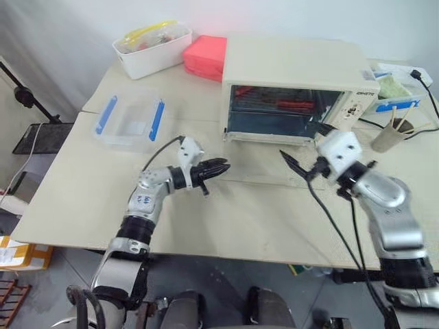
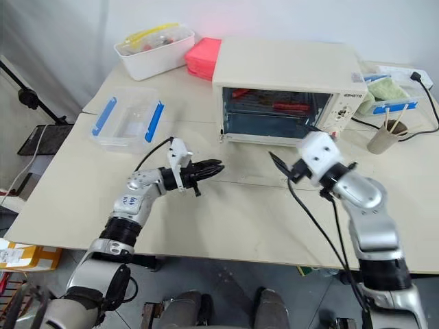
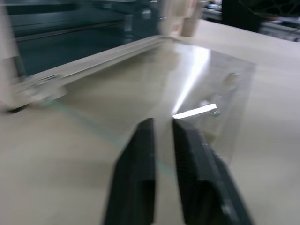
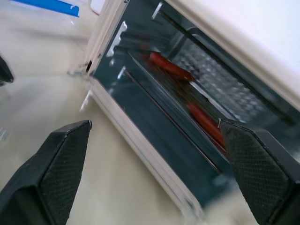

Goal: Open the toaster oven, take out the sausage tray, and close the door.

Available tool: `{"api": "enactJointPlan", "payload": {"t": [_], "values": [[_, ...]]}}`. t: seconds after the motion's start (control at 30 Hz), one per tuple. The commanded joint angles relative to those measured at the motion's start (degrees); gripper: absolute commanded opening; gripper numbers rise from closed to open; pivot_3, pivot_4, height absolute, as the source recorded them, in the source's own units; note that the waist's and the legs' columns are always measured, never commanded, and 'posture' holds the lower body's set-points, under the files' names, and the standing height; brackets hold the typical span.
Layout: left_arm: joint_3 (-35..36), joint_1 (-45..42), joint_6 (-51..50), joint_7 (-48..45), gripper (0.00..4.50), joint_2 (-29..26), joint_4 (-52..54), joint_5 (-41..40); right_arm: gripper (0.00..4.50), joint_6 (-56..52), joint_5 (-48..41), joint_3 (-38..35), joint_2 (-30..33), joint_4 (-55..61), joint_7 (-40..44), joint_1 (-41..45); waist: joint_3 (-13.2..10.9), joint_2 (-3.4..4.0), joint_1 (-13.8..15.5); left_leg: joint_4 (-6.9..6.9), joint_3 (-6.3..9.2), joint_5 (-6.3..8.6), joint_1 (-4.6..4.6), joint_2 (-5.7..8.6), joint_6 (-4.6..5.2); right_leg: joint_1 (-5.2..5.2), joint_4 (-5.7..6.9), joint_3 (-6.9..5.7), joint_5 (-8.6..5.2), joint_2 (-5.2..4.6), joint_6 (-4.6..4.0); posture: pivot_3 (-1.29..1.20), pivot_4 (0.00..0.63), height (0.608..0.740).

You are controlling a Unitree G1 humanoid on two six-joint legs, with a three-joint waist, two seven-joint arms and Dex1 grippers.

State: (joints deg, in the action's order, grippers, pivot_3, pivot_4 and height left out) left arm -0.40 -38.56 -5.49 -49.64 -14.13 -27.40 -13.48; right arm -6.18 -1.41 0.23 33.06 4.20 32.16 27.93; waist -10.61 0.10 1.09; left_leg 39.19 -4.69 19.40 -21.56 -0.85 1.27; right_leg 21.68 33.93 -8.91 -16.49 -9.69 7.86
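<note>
Oven (image 1: 295,82) door (image 3: 154,84) open, flat on desk (image 1: 240,205). Tray (image 4: 187,89) rigid, thin, slippery, maybe hot: front rim to be pinched. Right claw (image 4: 154,168) wide open, empty; left claw (image 3: 161,159) slightly parted, empty.

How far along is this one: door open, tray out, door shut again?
Done: the door lies folded down flat in front of the toaster oven. In hand: the right hand, wide open, faces the cavity; the left hand hangs empty nearby. Left: the sausage tray sits inside; then shut the door.
</note>
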Motion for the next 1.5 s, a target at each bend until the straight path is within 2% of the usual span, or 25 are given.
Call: {"api": "enactJointPlan", "payload": {"t": [0.03, 0.23, 0.3, 0.53, 0.57, 0.7, 0.87, 1.0, 1.03, 1.37, 1.5], "values": [[2.6, 2.1, -1.9, 1.4, 2.07, -0.5, 7.9, -3.5, 4.50, 5.2, 8.8, 4.8, -1.5, -11.2, -5.5, 8.2, 0.0, -0.01, 0.0, 0.00, 0.05, 0.00, 0.00, 0.00, 0.00, 0.00, 0.02, -0.02, 0.00, 0.00, 0.00, 0.00, 0.150, 0.740], [5.7, 6.6, -4.8, 3.0, 3.72, -2.1, 17.1, -7.2, 4.50, 16.3, 21.4, 13.3, -4.9, -37.3, -16.1, 22.8, 0.0, -0.01, -1.5, -0.08, 0.07, -0.03, -0.01, -0.02, -0.05, 0.01, 0.05, -0.06, 0.00, -0.01, 0.00, 0.00, 0.150, 0.740], [5.7, 7.3, -5.8, 3.1, 4.45, -2.6, 18.7, -7.8, 4.50, 18.1, 23.3, 14.3, -5.7, -43.1, -19.1, 25.8, 0.0, -0.01, -1.7, -0.07, 0.07, -0.03, 0.00, -0.04, -0.05, 0.02, 0.05, -0.08, 0.00, 0.00, 0.00, 0.00, 0.150, 0.740], [5.8, 8.2, -7.2, 4.9, 4.48, -2.3, 20.9, -8.5, 4.50, 22.1, 31.0, 19.7, -10.8, -66.5, -30.0, 40.2, 0.0, 0.01, -3.3, -0.09, 0.11, -0.05, 0.00, -0.07, -0.09, 0.02, 0.08, -0.08, -0.01, 0.01, -0.01, 0.00, 0.150, 0.740], [5.7, 8.2, -7.2, 4.9, 4.50, -2.3, 20.8, -8.6, 4.32, 22.3, 31.3, 20.0, -11.2, -68.4, -30.5, 41.3, 0.0, 0.01, -3.4, -0.12, 0.12, -0.06, 0.00, -0.09, -0.10, 0.02, 0.08, -0.08, -0.02, 0.02, -0.02, 0.00, 0.150, 0.740], [5.4, 7.8, -7.1, 4.9, 4.50, -2.2, 20.5, -8.7, 3.32, 23.4, 32.8, 21.1, -11.9, -73.2, -32.0, 44.0, 0.0, 0.01, -3.4, -0.15, 0.19, -0.06, 0.00, -0.08, -0.11, 0.02, 0.12, -0.08, -0.02, 0.03, -0.04, 0.00, 0.150, 0.740], [4.7, 5.8, -5.7, 4.3, 4.50, -1.6, 18.0, -8.1, 1.62, 24.0, 33.5, 21.8, -12.4, -75.5, -32.8, 45.1, 0.0, 0.02, -3.4, -0.16, 0.19, -0.06, -0.01, -0.07, -0.11, 0.02, 0.11, -0.07, -0.02, 0.03, -0.03, 0.00, 0.150, 0.740], [4.4, 0.5, -2.8, 2.8, 4.50, -0.7, 11.8, -7.7, 0.26, 24.4, 34.0, 22.0, -12.6, -76.1, -33.5, 45.4, 0.0, 0.02, -3.5, -0.13, 0.16, -0.07, -0.01, -0.08, -0.11, 0.02, 0.10, -0.06, -0.02, 0.03, -0.04, 0.00, 0.150, 0.740], [4.4, -0.9, -2.1, 2.4, 4.50, -0.6, 10.1, -7.6, 0.04, 24.5, 34.1, 22.0, -12.6, -76.2, -33.6, 45.5, 0.0, 0.02, -3.5, -0.14, 0.16, -0.07, -0.01, -0.07, -0.12, 0.02, 0.11, -0.07, -0.02, 0.04, -0.04, 0.00, 0.150, 0.740], [6.9, -16.6, 3.7, -1.3, 4.50, -0.4, -7.5, -8.5, 0.04, 28.8, 34.8, 22.2, -11.6, -72.4, -33.6, 45.1, 0.0, 0.02, -4.3, -0.17, 0.18, -0.07, -0.05, -0.06, -0.13, 0.02, 0.09, -0.12, -0.02, 0.06, -0.03, 0.00, 0.150, 0.740], [9.9, -21.1, 3.6, -4.4, 4.50, -2.0, -15.0, -10.3, 0.04, 32.3, 33.9, 21.7, -9.2, -63.1, -30.1, 41.1, 0.0, 0.02, -4.5, -0.32, 0.15, -0.07, -0.08, -0.05, -0.13, 0.17, 0.10, -0.12, -0.02, 0.06, -0.03, 0.00, 0.150, 0.740]]}}
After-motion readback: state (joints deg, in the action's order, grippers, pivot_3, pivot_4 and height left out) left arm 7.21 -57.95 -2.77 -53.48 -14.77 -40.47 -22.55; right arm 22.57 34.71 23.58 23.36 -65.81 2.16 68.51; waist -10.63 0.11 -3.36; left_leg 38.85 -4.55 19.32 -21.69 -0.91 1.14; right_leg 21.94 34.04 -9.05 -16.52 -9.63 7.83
